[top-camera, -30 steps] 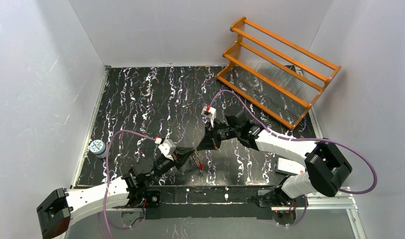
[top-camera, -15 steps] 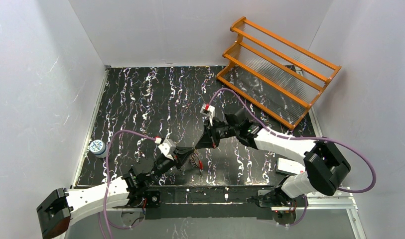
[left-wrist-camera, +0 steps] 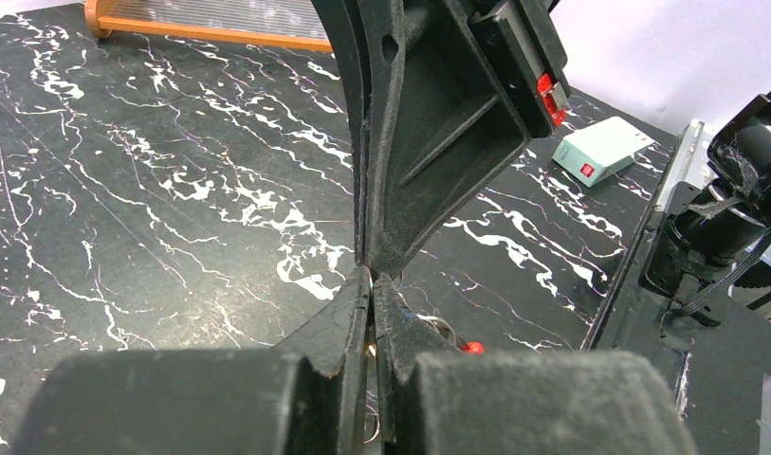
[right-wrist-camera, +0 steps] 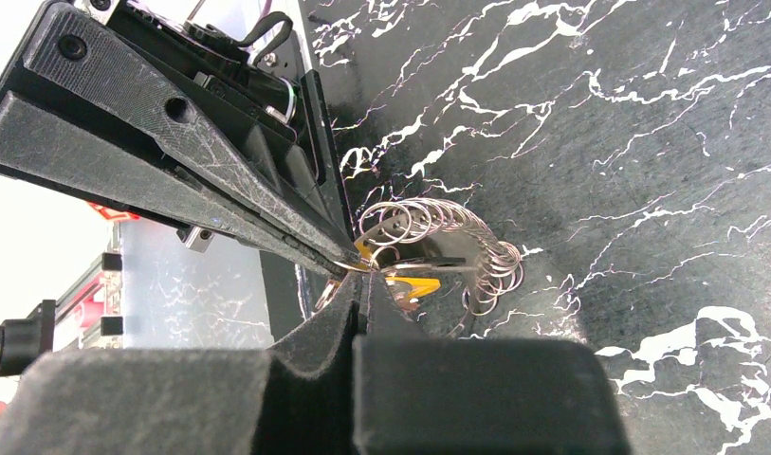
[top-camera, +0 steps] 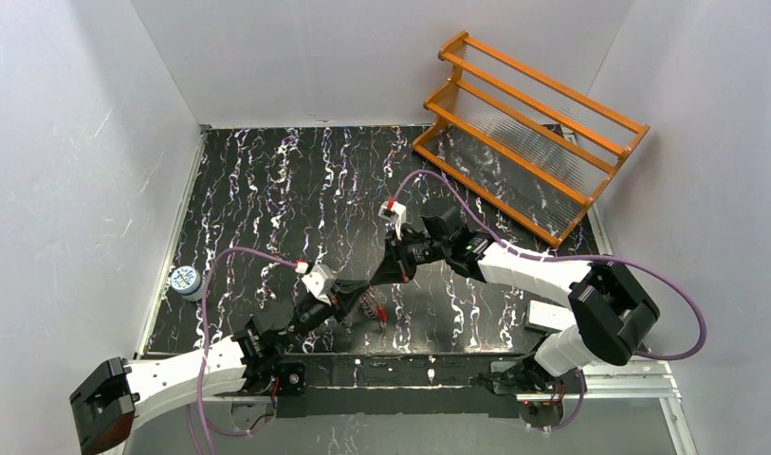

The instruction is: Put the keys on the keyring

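In the top view we look down from above and behind the arm bases onto the whole black table (top-camera: 267,190), with the orange rack (top-camera: 528,133) at its far right. The left wrist camera sits very close behind the left gripper (left-wrist-camera: 370,277) and faces across the table toward that rack, while the right wrist camera looks steeply down past the right gripper (right-wrist-camera: 358,281) toward the near edge. All three share the spot where both grippers meet at the keyring (right-wrist-camera: 448,237).

Plain white walls (top-camera: 343,57) enclose a black counter (top-camera: 267,190) veined with white marbling, evenly lit. An orange slatted rack (top-camera: 514,133) stands in the far right corner.
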Tool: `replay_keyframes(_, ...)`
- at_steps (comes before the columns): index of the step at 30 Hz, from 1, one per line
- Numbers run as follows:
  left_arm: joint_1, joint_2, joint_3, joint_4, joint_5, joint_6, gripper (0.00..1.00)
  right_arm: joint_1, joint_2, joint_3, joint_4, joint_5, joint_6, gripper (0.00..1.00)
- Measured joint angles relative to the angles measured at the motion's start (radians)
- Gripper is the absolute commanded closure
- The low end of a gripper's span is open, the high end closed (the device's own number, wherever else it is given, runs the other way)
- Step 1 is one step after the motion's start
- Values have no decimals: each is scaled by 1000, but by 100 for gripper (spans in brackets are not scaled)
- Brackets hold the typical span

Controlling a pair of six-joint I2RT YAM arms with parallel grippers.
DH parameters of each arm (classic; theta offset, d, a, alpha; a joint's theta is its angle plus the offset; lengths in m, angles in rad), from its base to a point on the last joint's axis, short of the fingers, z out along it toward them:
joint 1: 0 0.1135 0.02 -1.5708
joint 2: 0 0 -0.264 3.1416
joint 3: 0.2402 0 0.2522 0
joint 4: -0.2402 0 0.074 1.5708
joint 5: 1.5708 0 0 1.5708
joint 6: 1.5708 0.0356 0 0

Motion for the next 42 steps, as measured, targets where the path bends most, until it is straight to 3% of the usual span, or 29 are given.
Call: replay_keyframes(42, 1, 2, -13, 27, 24, 6, 100, -53, 36, -54, 139, -97, 186, 99)
